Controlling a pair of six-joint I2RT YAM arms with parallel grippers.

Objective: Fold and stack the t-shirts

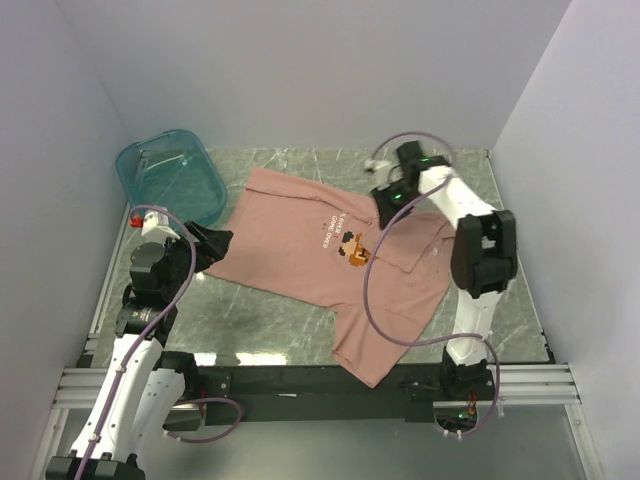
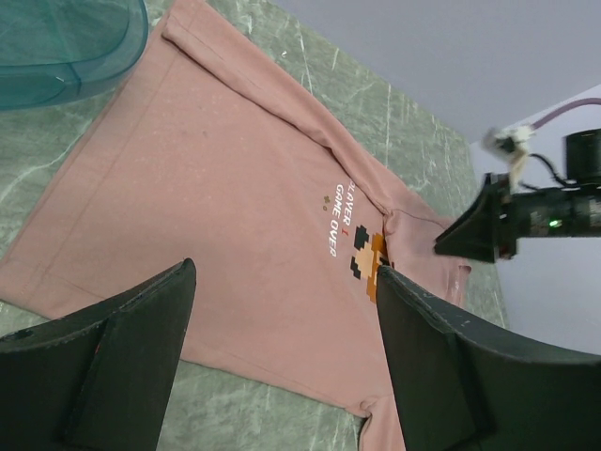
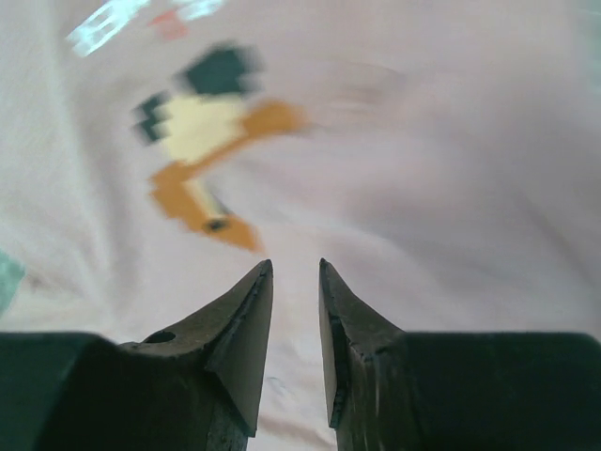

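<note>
T-shirt (image 1: 290,255) lies spread; left claw (image 2: 284,272) gapes empty, right claw (image 3: 295,268) barely parted above it.

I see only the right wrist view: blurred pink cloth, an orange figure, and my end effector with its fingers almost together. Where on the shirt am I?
Observer: The right end effector is over the right end of the t-shirt, just beyond the chest graphic.
Operator: And where is the other arm?
Observer: The left end effector is wide open at the opposite edge of the shirt and holds nothing.
Operator: Is anything else close to the shirt?
Observer: A teal tub stands in the far left corner, beside the shirt.
</note>
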